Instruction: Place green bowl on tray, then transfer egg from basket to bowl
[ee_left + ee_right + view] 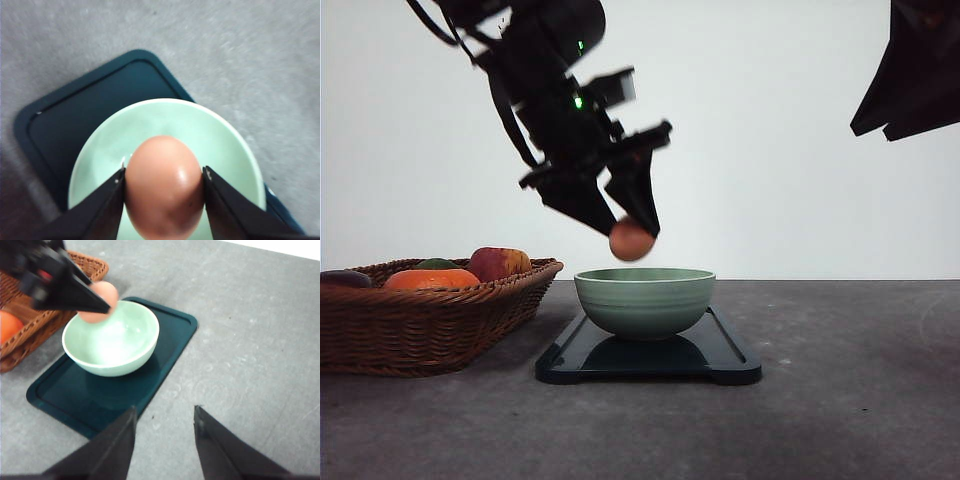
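The green bowl [644, 300] stands upright on the black tray [720, 352] at the table's middle. My left gripper [632, 238] hangs just above the bowl's middle, shut on a brown egg [631, 241]. In the left wrist view the egg [164, 186] is pinched between both fingers [105, 205] over the bowl [220, 140] and the tray [90, 110]. The right wrist view shows the bowl [112, 342], tray [165, 345], egg [97, 300] and my open right gripper [165, 432], which is well apart from them. The wicker basket [430, 322] sits left of the tray.
The basket holds an orange fruit [432, 279], a reddish fruit [498, 263] and a dark item [342, 278]. The right arm [912, 70] hangs high at the upper right. Grey tabletop [850, 380] stretches right of the tray.
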Controlling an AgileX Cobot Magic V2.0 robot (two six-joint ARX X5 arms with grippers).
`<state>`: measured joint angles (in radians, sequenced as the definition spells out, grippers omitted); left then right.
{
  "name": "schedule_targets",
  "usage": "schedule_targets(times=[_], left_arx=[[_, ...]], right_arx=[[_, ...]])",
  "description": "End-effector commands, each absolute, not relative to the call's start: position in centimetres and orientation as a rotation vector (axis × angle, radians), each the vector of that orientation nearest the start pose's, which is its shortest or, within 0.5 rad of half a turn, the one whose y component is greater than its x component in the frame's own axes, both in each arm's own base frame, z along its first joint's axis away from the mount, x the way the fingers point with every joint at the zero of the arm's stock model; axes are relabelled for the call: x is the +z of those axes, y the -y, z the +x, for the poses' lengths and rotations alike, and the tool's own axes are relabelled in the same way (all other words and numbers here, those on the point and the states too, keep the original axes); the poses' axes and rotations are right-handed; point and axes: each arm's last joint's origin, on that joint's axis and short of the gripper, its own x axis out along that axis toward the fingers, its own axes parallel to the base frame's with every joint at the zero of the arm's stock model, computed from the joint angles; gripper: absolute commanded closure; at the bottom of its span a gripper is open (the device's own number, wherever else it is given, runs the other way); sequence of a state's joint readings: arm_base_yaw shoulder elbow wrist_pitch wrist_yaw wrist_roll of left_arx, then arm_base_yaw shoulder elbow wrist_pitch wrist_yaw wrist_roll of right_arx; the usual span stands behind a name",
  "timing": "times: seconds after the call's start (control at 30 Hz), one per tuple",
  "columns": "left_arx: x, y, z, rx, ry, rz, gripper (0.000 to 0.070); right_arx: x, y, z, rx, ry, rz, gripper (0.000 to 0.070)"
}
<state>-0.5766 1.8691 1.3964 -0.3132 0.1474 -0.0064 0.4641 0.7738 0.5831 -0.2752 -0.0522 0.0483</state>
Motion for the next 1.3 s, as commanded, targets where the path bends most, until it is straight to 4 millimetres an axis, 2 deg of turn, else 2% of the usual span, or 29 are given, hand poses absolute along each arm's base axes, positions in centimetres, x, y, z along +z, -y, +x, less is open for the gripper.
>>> schedule_targets(times=[0.0, 0.33, 0.6, 0.77, 0.87, 0.9, 1.07, 1.27], left_arx=[[22.3, 23.6, 34.8, -0.699, -0.772, 0.184, 0.0482], [19.4, 24.7, 35.7, -0.706, -0.778, 0.189, 0.0474], [17.7, 25.4, 35.8, -0.714, -0.815, 0.204, 0.0472], [17.7, 25.6, 35.7, -0.721, -0.807, 0.207, 0.0457], [17.7, 25.6, 35.6, -0.722, -0.808, 0.208, 0.0314], [17.7, 25.7, 35.6, -0.723, -0.809, 0.208, 0.0303], [18.0, 25.8, 35.6, -0.721, -0.821, 0.205, 0.0301], [20.7, 26.1, 36.1, -0.717, -0.86, 0.214, 0.0303]], right_arx=[[25.8, -7.8, 15.1, 0.501, -0.468, -0.057, 0.0474], [25.7, -7.8, 15.1, 0.5, -0.483, -0.061, 0.0474], [25.7, -7.8, 15.1, 0.5, -0.483, -0.06, 0.0474], [25.7, -7.8, 15.1, 0.5, -0.483, -0.06, 0.0474], [25.7, -7.8, 15.1, 0.5, -0.484, -0.061, 0.0474], [25.6, -7.8, 15.1, 0.5, -0.485, -0.061, 0.0474], [25.6, -7.8, 15.1, 0.5, -0.49, -0.062, 0.0474], [25.6, -7.8, 15.1, 0.5, -0.489, -0.062, 0.0474]])
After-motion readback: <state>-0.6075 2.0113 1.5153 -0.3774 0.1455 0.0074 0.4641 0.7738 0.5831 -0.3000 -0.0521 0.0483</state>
